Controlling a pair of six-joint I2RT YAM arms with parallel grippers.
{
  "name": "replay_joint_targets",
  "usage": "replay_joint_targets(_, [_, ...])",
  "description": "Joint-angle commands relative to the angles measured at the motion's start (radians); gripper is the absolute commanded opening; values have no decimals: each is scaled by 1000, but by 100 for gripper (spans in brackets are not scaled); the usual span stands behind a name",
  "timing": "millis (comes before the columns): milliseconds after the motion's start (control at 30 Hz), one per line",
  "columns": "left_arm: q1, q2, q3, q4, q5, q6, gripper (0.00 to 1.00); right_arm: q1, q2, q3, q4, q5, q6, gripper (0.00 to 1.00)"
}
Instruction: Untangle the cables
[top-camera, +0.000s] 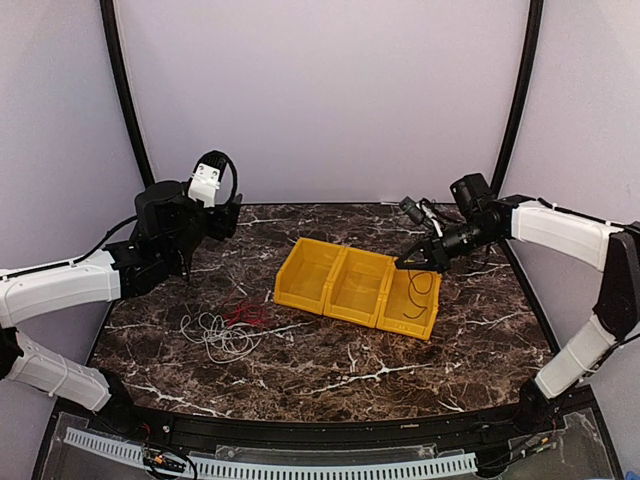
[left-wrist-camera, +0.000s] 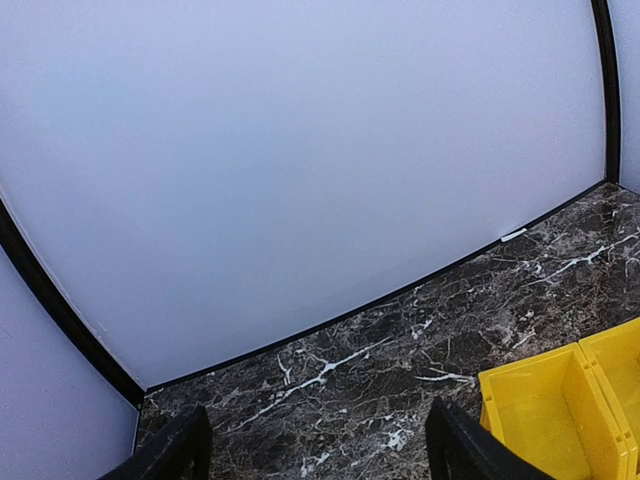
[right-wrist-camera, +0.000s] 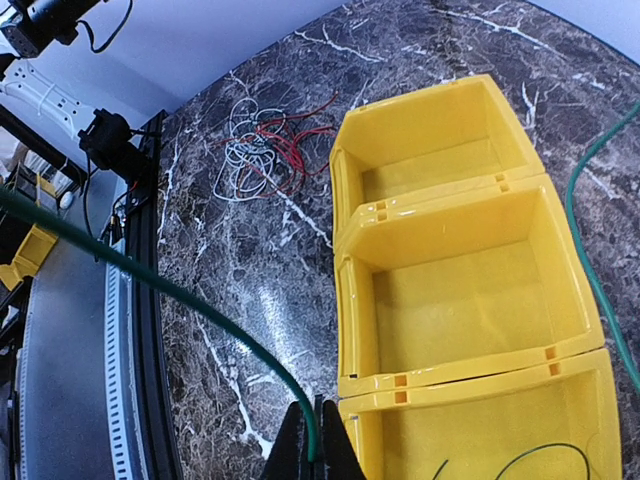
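Surface: dark brown marble-pattern table (top-camera: 330, 370) with white veins, closed in by pale matte walls (top-camera: 320, 90). Black curved poles (top-camera: 125, 100) run up the back corners. A white slotted strip (top-camera: 280, 466) runs along the near edge at 6 o'clock. Three yellow bins (top-camera: 355, 285) sit joined in a row at table centre, the row trending toward 4 o'clock. The white cable (top-camera: 215, 335) lies as a loose looping heap on the table at 8 o'clock of the bins, apart from them. The red cable (top-camera: 247, 313) lies just beside it on the bin side, with strands of the two overlapping. The black cable (top-camera: 420, 295) lies partly in the right-end bin. The top view gives both arms and the whole layout, but the jaws are too small there to read. Right wrist view adds: the right gripper (right-wrist-camera: 312, 452) has its jaws pinched together on the black cable, which reads dark green there. One stretch sweeps off toward 9 o'clock close past the lens, another runs down the right edge of that view, and a dark loop rests on the floor of the bin beneath. Left wrist view adds: the left gripper (left-wrist-camera: 318, 435) has its jaws wide apart with the table showing between them, the back wall ahead and a bin corner at 4 o'clock. Pose: the left arm is raised at 9 o'clock of the table, elbow bent, wrist above the surface and facing the back wall. The right arm reaches in from 3 o'clock, forearm sloping down, fingertips just above the far rim of the right-end bin.
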Motion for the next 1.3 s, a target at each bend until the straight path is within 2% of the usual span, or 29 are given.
replay_joint_targets(0, [-1,-12,-12,24,-4,16,76,5,31,-41,34,-47,-17,0])
replay_joint_targets(167, [-1,-10,-12,23,-3,16,76,-13,42,-59,29,-11,-30,0])
replay_joint_targets(333, [-1,-12,-12,22,0,16,76,-22,3,-83,12,152,-39,0])
replay_joint_targets(500, [0,-18,-9,18,4,13,76,-22,-33,-122,-17,236,-63,0])
replay_joint_targets(933, [-1,-12,-8,16,9,15,76,-22,-4,-146,-101,302,-71,0])
replay_joint_targets(1267, [0,-16,-10,14,8,10,76,-2,84,-128,-163,312,-67,2])
